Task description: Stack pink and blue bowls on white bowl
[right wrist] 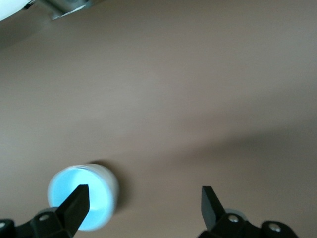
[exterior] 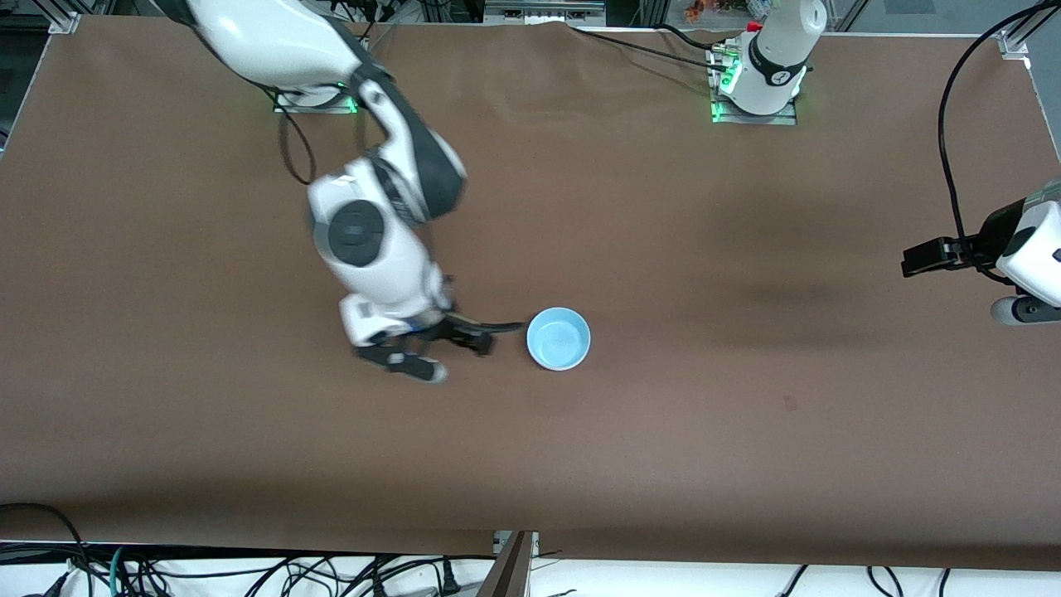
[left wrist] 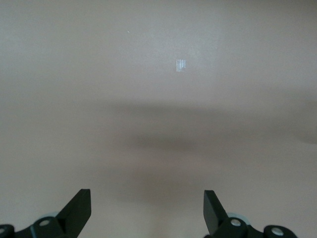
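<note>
A light blue bowl [exterior: 559, 337] stands upright near the middle of the brown table [exterior: 746, 464]. In the right wrist view the blue bowl [right wrist: 69, 191] has a pale whitish wall around it; I cannot tell whether that is the white bowl beneath it. The pink bowl shows in no view. My right gripper [exterior: 452, 355] is open and empty, well above the table beside the blue bowl, toward the right arm's end; it also shows in the right wrist view [right wrist: 143, 193]. My left gripper [exterior: 1028, 309] waits open and empty over bare table at the left arm's end, and also shows in the left wrist view [left wrist: 147, 197].
A small pale patch of tape [left wrist: 181, 65] lies on the table under the left gripper's view. A dark cable [exterior: 953, 141] hangs near the left arm. Cables [exterior: 249, 572] lie below the table's edge nearest the front camera.
</note>
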You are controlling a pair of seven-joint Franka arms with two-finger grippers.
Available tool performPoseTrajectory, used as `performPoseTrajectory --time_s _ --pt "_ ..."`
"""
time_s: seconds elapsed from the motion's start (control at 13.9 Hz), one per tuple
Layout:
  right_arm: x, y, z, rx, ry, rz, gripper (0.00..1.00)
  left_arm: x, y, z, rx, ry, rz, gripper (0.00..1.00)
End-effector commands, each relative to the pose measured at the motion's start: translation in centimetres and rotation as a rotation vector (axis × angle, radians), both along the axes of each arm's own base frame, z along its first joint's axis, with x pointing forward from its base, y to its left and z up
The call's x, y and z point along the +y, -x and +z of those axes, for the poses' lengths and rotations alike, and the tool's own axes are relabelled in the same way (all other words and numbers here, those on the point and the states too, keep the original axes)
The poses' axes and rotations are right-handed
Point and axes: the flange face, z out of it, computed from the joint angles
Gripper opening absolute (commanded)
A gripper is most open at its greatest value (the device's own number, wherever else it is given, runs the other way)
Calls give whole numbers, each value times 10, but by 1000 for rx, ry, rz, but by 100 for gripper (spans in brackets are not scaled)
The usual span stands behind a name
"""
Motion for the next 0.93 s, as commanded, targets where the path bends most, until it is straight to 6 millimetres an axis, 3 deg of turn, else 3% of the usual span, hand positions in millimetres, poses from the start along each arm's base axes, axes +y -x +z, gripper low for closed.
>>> performPoseTrajectory --time_s 0.0,0.22,0.43,0.58,0.86 --pt "-85 22 71 94 19 98 100 -2 -1 6 1 36 -19 100" --pt "-169 52 134 134 32 183 100 0 -1 6 1 62 -5 100" --pt "-225 98 154 134 40 202 100 2 -2 5 2 60 -1 100" --pt "-235 109 164 127 42 227 100 2 -1 6 1 60 -1 100" --pt "-260 100 165 108 73 270 100 2 -1 6 1 60 -1 100"
